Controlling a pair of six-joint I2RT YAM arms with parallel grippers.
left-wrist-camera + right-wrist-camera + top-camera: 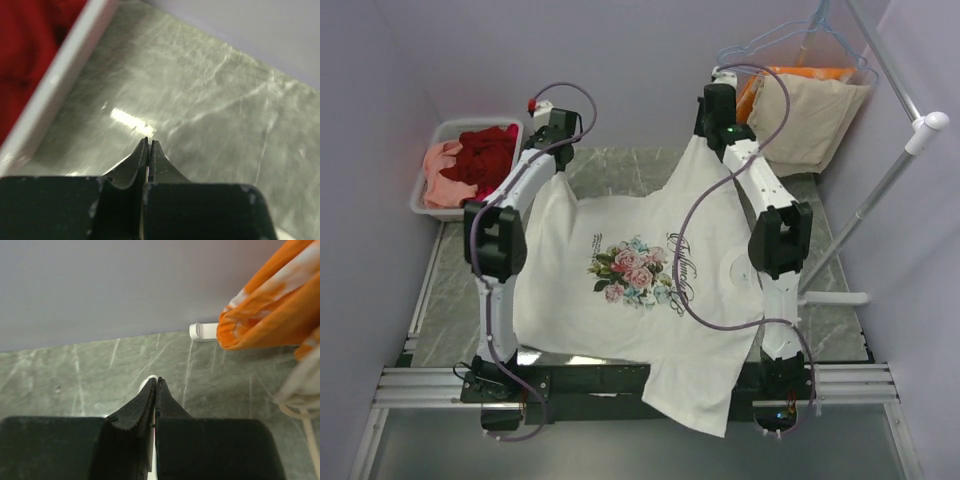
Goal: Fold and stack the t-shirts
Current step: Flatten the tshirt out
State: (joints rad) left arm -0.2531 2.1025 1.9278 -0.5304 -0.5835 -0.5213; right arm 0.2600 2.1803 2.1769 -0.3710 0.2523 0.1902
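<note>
A white t-shirt (620, 300) with a pink-rose print and dark script lies spread over the table, its near hem hanging over the front rail. Its two far corners are drawn up to my grippers. My left gripper (560, 160) (149, 141) is shut on the far-left corner; only a pale sliver shows between its jaws. At the far-right corner my right gripper (706, 135) (156, 379) is shut, with white cloth (145, 383) peeking out at its tip. A dark red t-shirt (485, 155) (30, 50) and a salmon pink one (440, 172) lie in the bin.
A white bin (428, 205) (65, 75) stands at the far left. At the far right, a beige cloth (810, 120) and an orange cloth (800, 73) (270, 315) hang below a blue hanger (800, 40). A white rack pole (890, 180) slants down the right side.
</note>
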